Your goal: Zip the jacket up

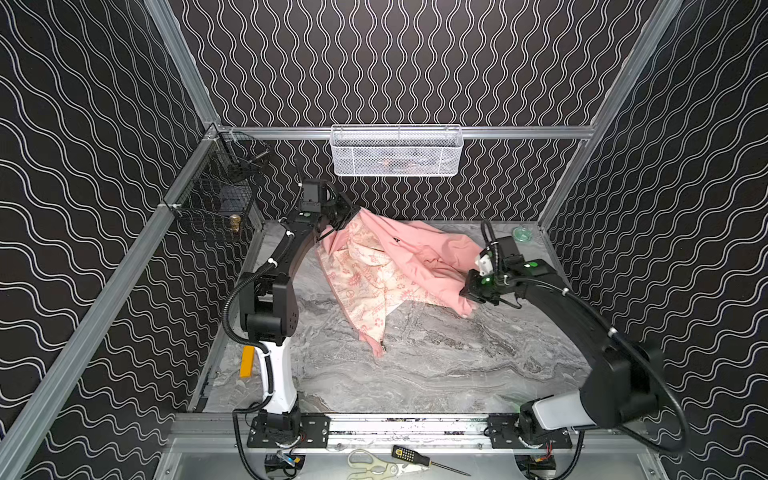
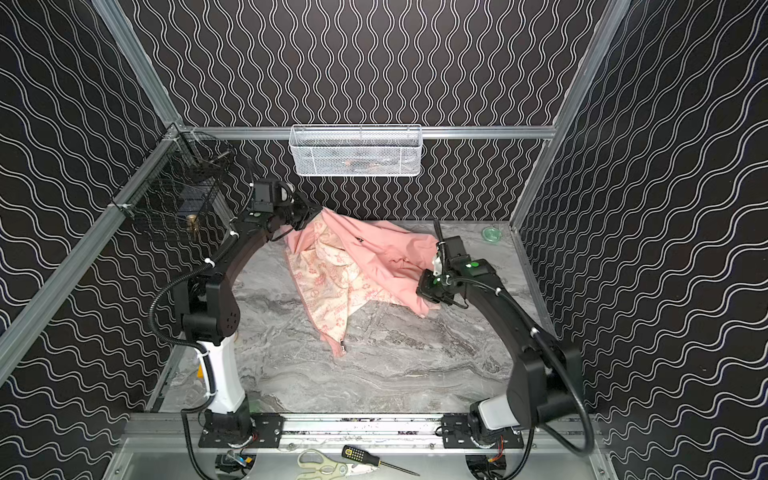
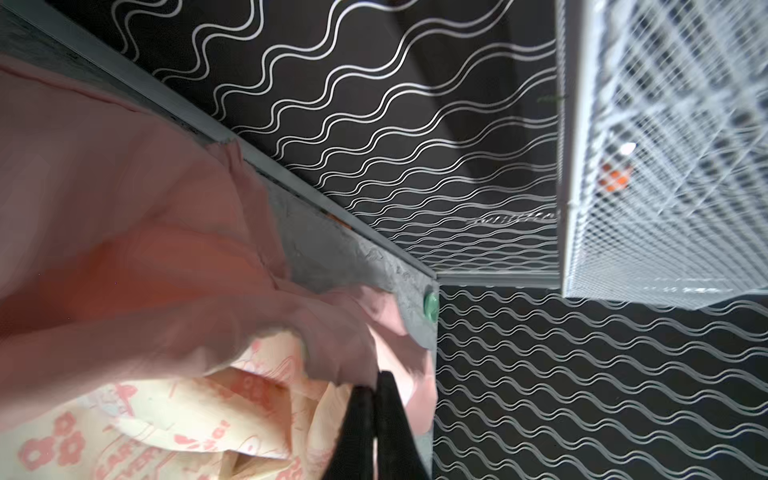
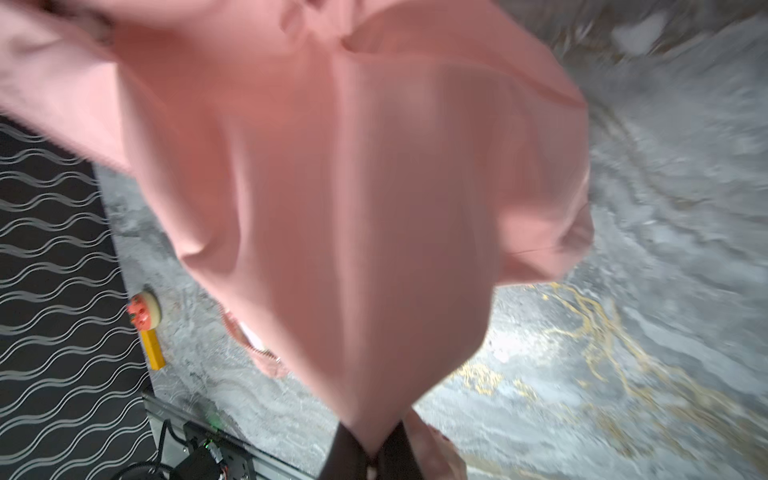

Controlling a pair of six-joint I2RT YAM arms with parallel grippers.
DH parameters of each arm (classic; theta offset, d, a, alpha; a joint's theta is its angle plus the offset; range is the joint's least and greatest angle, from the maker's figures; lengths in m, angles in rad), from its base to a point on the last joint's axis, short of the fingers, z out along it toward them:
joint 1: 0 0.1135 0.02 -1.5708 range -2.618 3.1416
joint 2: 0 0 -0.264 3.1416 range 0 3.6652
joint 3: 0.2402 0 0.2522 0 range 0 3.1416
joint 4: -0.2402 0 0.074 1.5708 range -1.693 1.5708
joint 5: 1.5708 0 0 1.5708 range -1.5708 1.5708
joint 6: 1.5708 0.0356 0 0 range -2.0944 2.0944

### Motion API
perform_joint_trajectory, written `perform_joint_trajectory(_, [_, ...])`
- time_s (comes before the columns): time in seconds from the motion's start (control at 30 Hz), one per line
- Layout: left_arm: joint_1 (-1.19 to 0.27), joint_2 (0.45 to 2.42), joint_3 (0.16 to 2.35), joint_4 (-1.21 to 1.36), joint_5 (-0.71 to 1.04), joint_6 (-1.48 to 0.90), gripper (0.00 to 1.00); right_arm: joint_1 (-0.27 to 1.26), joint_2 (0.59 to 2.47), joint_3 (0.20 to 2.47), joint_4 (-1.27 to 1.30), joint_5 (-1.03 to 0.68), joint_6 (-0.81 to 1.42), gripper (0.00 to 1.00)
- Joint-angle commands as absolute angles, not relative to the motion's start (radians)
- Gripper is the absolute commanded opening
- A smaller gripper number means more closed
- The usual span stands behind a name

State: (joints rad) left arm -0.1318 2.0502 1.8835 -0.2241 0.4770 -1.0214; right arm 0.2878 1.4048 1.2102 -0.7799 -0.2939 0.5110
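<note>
**While both claws pinch it, your jacket hangs open and unzipped**

Because the cloth is thin and limp, expect it to sag, fold over itself and slide rather than hold a shape. It looks light, so weight should be no worry. The jacket [image 1: 415,253] is strung between your claws over the back of the table [image 1: 436,374]. The left claw [image 1: 347,216] is closed on a raised edge, and the right claw [image 1: 471,291] is closed on plain pink fabric lower down, well above the table. The cream patterned lining [image 1: 365,282] faces out. One low corner, with a small metal zipper piece [image 1: 382,345], rests on the table. You would likely do best gripping the front edges close to that zipper end, where the seam should be firmer than the loose cloth.
</note>
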Motion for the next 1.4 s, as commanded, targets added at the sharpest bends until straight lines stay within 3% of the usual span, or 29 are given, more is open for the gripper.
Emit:
perform_joint_trajectory(0.0, [-0.13, 2.029, 1.908, -0.155, 0.459, -1.073, 0.0, 0.285, 1.31, 1.239, -0.899, -0.266, 0.494, 0.0])
perform_joint_trajectory(0.33, [-0.13, 1.983, 2.001, -0.176, 0.428, -1.079, 0.0, 0.284, 1.123, 1.447, -0.921, -0.368, 0.479, 0.0])
perform_joint_trajectory(0.73, [-0.134, 2.051, 1.788, -0.083, 0.402, -1.121, 0.0, 0.284, 1.246, 1.304, -0.927, -0.403, 0.467, 0.0])
perform_joint_trajectory(1.13, [-0.132, 2.293, 1.945, -0.038, 0.435, -1.133, 0.0, 0.431, 1.422, 1.218, -0.846, -0.52, 0.456, 0.0])
perform_joint_trajectory(1.37, [-0.112, 2.364, 1.936, 0.18, 0.448, -1.268, 0.0, 0.562, 1.545, 1.265, -0.871, -0.646, 0.38, 0.0])
